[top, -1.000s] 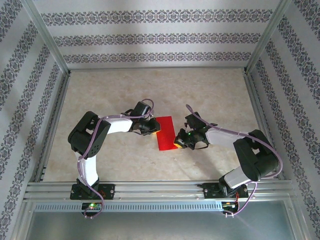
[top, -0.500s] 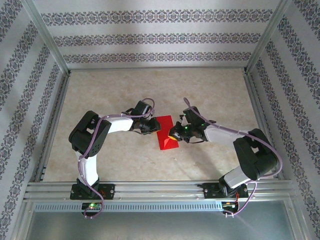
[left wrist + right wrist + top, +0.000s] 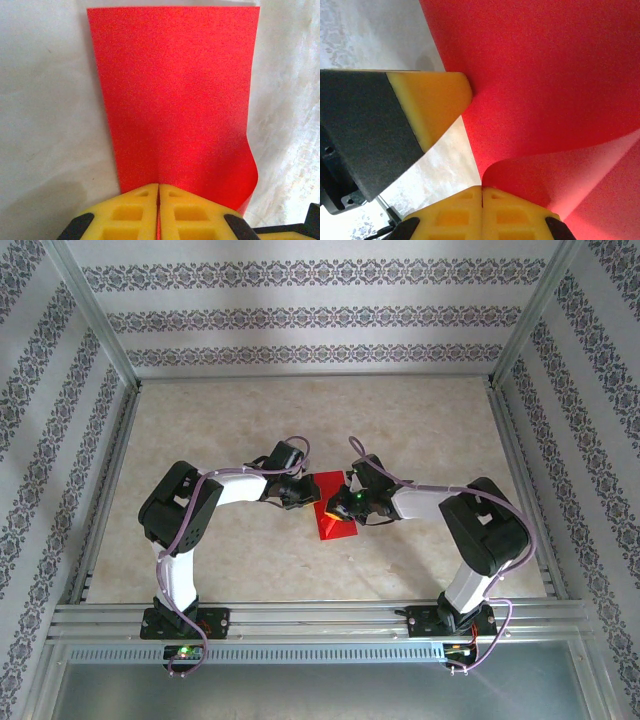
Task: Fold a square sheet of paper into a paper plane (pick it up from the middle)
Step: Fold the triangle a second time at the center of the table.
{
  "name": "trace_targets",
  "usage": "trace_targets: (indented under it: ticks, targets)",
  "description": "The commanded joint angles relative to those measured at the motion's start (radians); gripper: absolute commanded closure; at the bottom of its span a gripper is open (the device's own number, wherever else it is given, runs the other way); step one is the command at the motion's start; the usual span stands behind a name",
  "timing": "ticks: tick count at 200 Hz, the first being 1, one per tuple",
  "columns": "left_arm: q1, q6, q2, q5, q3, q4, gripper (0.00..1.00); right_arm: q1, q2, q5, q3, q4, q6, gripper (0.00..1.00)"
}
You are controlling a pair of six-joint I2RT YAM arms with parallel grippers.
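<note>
At the middle of the bench (image 3: 230, 420) lies the square sheet of paper (image 3: 335, 528), red, between the two arms. One part is flat, another curls upward. Left claw (image 3: 158, 210): pads together, clamped on the sheet's near edge. Right claw (image 3: 482, 202): pads together, clamped on the lifted, curling flap, with a left pad just beside it.

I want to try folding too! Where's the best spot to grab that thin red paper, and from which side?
Pinch the thin bright red paper sheet at its edge, coming in low from the side. Part of it lies flat on the table, so only the rim offers a grip there. The lifted, curling edge at the right gripper is probably easiest.
</note>
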Motion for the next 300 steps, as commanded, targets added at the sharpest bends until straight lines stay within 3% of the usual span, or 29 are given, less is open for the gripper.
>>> trace_targets:
  ticks: [1,300]
  targets:
    - [0.01,0.015,0.034,-0.028,0.006,-0.063,0.92,0.013,0.025,0.033,0.024,0.039,0.02,0.98]
    - [0.01,0.006,0.037,-0.032,-0.004,-0.067,0.93,0.017,0.113,0.059,0.05,0.06,0.043,0.97]
